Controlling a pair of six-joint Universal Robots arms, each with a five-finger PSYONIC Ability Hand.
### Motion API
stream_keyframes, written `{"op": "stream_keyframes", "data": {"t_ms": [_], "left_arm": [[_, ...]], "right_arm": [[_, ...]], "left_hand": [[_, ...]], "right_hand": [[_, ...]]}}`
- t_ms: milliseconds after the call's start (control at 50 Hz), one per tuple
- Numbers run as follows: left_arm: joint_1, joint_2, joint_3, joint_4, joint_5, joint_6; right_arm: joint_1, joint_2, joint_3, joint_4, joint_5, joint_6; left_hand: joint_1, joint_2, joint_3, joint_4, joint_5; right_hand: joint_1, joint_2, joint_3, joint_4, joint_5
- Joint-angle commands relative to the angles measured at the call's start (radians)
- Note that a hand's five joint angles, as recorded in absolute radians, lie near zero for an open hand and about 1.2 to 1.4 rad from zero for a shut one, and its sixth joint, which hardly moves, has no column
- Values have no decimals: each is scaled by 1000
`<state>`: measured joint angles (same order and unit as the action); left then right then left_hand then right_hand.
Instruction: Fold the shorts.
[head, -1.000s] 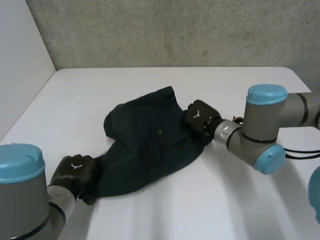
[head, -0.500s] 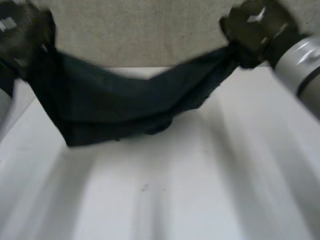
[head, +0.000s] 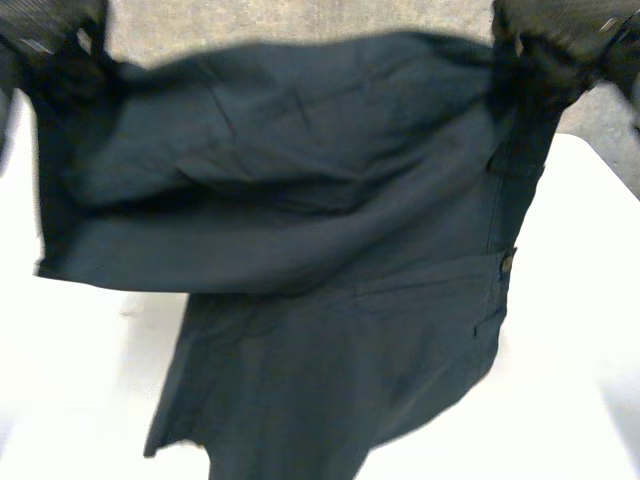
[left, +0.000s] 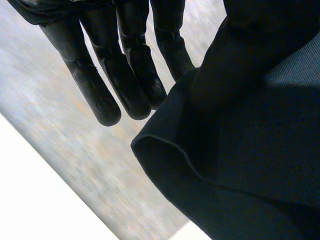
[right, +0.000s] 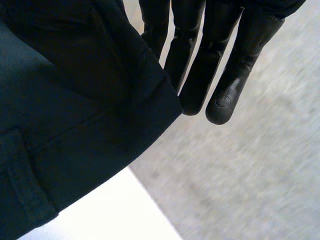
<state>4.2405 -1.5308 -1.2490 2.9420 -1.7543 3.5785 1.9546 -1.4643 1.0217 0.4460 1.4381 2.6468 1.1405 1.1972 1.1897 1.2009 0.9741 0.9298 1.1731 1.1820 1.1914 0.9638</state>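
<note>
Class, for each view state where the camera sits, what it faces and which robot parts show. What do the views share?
Head view: between and behind the arms, looking down at the table; left hand and right hand hold up the shorts.
Left wrist view: on that wrist, looking along the palm; its fingers beside the shorts.
Right wrist view: likewise, its own fingers.
Shared: the shorts.

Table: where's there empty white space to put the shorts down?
Bare table shows left of the hanging shorts and right of them. The middle is hidden behind the cloth, held up by the left hand and right hand.
</note>
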Motion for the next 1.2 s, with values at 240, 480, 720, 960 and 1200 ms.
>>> {"op": "stream_keyframes", "data": {"t_ms": [240, 480, 720, 960, 1200], "left_arm": [[84, -988, 721, 97, -4, 6], [39, -1062, 771, 341, -8, 2], [53, -732, 353, 313, -11, -4], [55, -349, -206, 62, 39, -180], [19, -258, -455, 88, 144, -237]], "right_arm": [[26, 689, -209, -573, 232, 1], [30, 771, -247, -736, 212, -1], [21, 458, 78, -505, 147, 24], [-40, 280, 481, -326, -79, 12], [-114, 245, 755, -556, -176, -10]], "left_hand": [[256, 199, 207, 195, 248], [-966, -1023, -1015, -1026, -974], [-966, -1023, -1015, -1026, -974], [-912, -969, -962, -973, -921], [-842, -899, -891, -902, -850]], "right_hand": [[466, 223, 214, 205, 258], [-755, -999, -1007, -1017, -964], [-755, -999, -1007, -1017, -964], [-611, -854, -863, -872, -819], [-431, -674, -683, -693, -639]]}}
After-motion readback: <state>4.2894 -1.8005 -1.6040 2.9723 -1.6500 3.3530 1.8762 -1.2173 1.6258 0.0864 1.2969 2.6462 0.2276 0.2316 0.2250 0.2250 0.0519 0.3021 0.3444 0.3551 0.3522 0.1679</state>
